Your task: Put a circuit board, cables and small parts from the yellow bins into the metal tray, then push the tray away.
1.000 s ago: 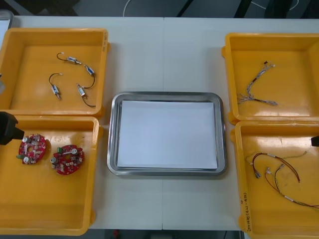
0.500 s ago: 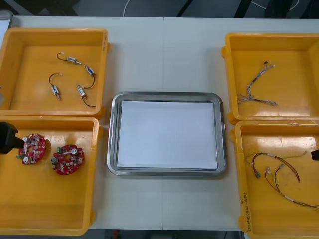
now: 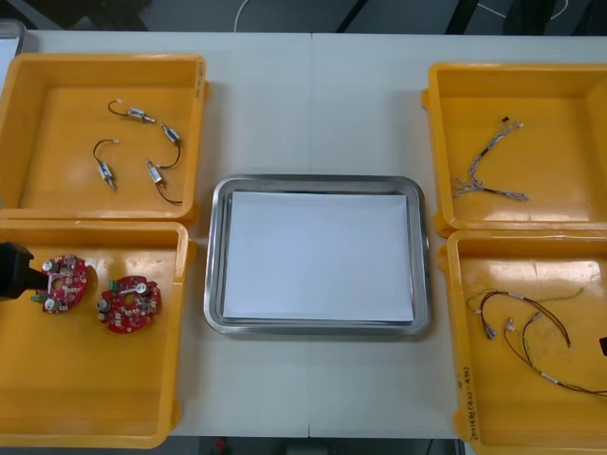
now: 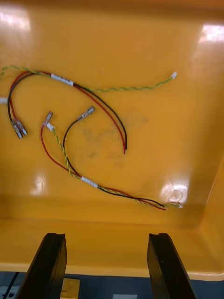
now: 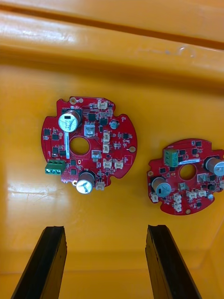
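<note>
Two round red circuit boards lie in the near left yellow bin [image 3: 85,379]: one [image 3: 61,282] [image 5: 86,140] and another [image 3: 129,303] [image 5: 184,175] beside it. My left gripper [image 3: 34,273] [image 5: 105,229] hovers at the bin's left side, open, its fingers just short of the first board, nothing between them. My right gripper [image 3: 603,346] [image 4: 106,236] is at the right edge over the near right bin [image 3: 531,408], open, above the bin's wall. Red, yellow and black cables [image 3: 526,327] [image 4: 70,121] lie beyond its fingers. The metal tray [image 3: 214,256], white inside, sits in the middle.
The far left bin [image 3: 57,114] holds several small metal parts [image 3: 142,152] on black leads. The far right bin [image 3: 560,114] holds a twisted blue and white cable [image 3: 488,171]. Bare table lies beyond the tray.
My left gripper has slid a little toward the near side, level with the left board. My right gripper has drawn back along the right edge toward the near side.
</note>
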You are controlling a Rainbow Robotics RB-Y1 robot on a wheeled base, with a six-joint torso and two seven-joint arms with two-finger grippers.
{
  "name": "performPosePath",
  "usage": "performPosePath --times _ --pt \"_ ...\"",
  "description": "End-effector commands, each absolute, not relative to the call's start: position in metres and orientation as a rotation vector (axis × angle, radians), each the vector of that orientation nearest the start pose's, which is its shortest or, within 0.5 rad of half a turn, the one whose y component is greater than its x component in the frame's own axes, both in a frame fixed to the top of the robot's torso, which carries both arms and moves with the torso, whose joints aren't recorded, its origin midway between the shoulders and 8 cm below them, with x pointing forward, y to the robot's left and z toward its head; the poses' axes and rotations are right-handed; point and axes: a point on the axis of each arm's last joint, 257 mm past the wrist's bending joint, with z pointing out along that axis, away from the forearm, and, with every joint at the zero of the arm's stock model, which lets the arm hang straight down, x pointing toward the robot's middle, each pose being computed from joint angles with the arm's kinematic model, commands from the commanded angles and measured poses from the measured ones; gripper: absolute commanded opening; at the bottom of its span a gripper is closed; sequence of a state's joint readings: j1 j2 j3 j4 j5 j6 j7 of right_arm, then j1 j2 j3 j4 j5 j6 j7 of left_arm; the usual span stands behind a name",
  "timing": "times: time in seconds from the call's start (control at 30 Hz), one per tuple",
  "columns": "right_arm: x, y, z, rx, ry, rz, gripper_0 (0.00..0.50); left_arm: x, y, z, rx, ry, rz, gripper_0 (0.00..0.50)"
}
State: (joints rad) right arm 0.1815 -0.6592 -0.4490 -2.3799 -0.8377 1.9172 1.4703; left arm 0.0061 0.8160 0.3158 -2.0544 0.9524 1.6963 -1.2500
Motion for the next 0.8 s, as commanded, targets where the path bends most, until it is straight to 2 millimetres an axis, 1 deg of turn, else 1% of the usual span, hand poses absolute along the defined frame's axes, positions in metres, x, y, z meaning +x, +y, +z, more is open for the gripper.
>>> performPosePath --times 0.03,0.23,0.33,0.4,0.57,0.7,0.8 --pt "0.256 -0.394 -0.226 -0.160 2.819 -0.097 0.500 0.354 0.405 -0.233 -0.157 2.738 -0.138 0.500" --pt "0.252 -0.385 -0.235 -0.226 2.796 -0.077 0.500 0.352 0.409 -0.241 -0.174 2.735 -0.154 0.500" --pt "0.254 -0.383 -0.240 -0.260 2.774 -0.073 0.500 0.353 0.409 -0.245 -0.182 2.734 -0.168 0.500" --pt "0.258 -0.383 -0.241 -0.320 2.749 -0.088 0.500 0.354 0.409 -0.248 -0.190 2.732 -0.178 0.500" --pt "0.264 -0.391 -0.249 -0.467 2.694 -0.193 0.500 0.361 0.408 -0.261 -0.218 2.719 -0.227 0.500" --pt "0.269 -0.391 -0.255 -0.567 2.660 -0.250 0.500 0.362 0.410 -0.264 -0.225 2.715 -0.231 0.500" --pt "0.270 -0.389 -0.261 -0.639 2.645 -0.273 0.500 0.360 0.410 -0.269 -0.234 2.727 -0.240 0.500"
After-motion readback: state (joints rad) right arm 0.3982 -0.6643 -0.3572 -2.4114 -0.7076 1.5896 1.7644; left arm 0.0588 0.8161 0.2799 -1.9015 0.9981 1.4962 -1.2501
